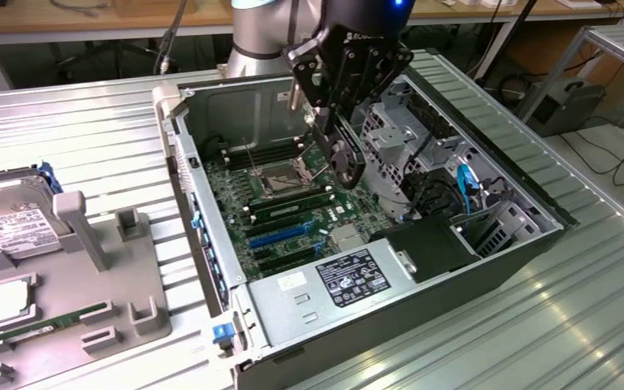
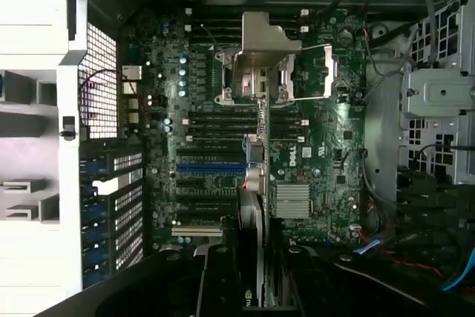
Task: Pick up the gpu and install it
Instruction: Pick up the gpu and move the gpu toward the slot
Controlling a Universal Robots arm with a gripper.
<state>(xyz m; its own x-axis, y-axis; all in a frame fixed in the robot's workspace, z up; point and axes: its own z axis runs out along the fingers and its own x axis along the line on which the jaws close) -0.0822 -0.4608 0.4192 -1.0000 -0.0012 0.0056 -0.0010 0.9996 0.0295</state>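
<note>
**Exterior view.** Locate the pincer [image 1: 331, 114] above the open computer case [image 1: 529, 195], over the motherboard [image 1: 290, 213] on the case floor. Note the jaws mostly closed and clamped on the gpu [image 1: 340, 158]. Note the gpu hanging edge-down below the fingertips, within the case opening, with a round black cooler visible on its face. Appears clear of the motherboard, though contact cannot be ruled out from this angle. Find the power supply [image 1: 334, 284] at the case end nearest the camera. Outside the case, toward the exterior view's left, find a grey tray [image 1: 95, 268] on the desk [image 1: 572, 325], carrying a hard drive [image 1: 9, 223] and a memory stick [image 1: 36, 323].

**Wrist view.** Look down into the case onto the motherboard. Identify the gpu [image 2: 251, 209] edge-on as a thin pale strip gripped between the two dark fingers [image 2: 219, 276], above the expansion slots [image 2: 211, 168] inside the case.
</note>
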